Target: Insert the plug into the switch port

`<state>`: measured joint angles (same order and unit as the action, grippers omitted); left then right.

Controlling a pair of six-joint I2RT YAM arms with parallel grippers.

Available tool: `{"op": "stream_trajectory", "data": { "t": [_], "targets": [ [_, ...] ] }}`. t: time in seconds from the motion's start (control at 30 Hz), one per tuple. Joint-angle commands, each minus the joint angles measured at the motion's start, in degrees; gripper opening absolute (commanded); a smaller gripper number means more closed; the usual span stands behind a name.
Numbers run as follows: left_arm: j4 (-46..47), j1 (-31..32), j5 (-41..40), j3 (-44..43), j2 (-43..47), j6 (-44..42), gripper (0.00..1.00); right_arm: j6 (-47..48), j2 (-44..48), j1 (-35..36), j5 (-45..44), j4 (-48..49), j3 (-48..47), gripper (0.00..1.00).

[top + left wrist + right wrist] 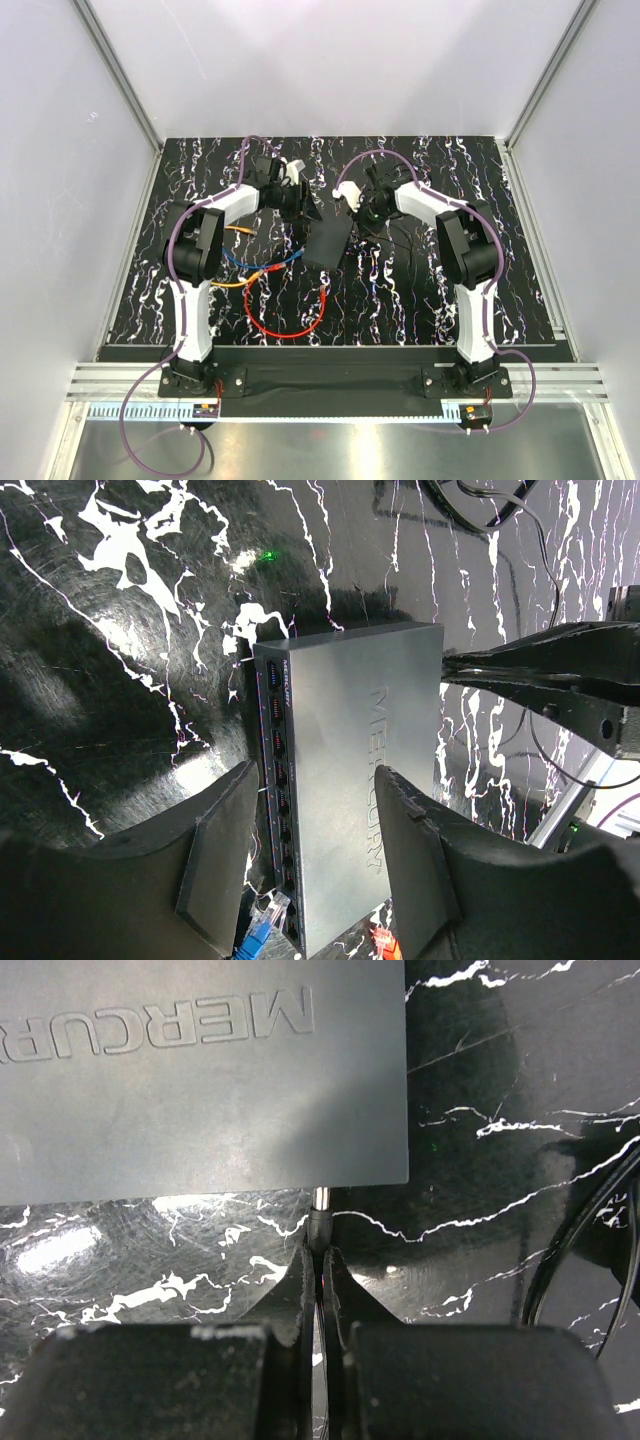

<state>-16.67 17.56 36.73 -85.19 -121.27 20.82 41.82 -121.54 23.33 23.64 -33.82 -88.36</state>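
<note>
The switch (328, 243) is a flat matte black box lying on the marbled table between both arms. In the left wrist view the switch (350, 780) shows a row of ports along its left edge, and my left gripper (318, 865) is open with a finger on either side of its near end. My right gripper (322, 1260) is shut on the plug (318, 1228), a thin black barrel with a metal tip. The tip meets the near edge of the switch (200, 1070) at its right corner. The port itself is hidden under that edge. The right gripper (470, 670) also shows in the left wrist view, at the switch's right side.
Orange, blue and red cables (285, 325) curl on the table to the left and in front of the switch. A blue connector (258, 930) and an orange one (385, 942) lie by the switch's near end. A thin black cord (600, 1220) loops at the right.
</note>
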Motion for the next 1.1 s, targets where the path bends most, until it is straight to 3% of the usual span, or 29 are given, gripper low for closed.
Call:
{"op": "stream_trajectory", "data": {
  "t": [0.0, 1.07],
  "targets": [
    [1.6, 0.1, -0.5, -2.9, -0.7, 0.0, 0.55, 1.0, -0.6, 0.8, 0.9, -1.9, -3.0, 0.00],
    [0.1, 0.2, 1.3, -6.0, -4.5, -1.1, 0.52, 3.3, -3.1, 1.8, 1.6, -1.2, -6.7, 0.00]
  ]
}}
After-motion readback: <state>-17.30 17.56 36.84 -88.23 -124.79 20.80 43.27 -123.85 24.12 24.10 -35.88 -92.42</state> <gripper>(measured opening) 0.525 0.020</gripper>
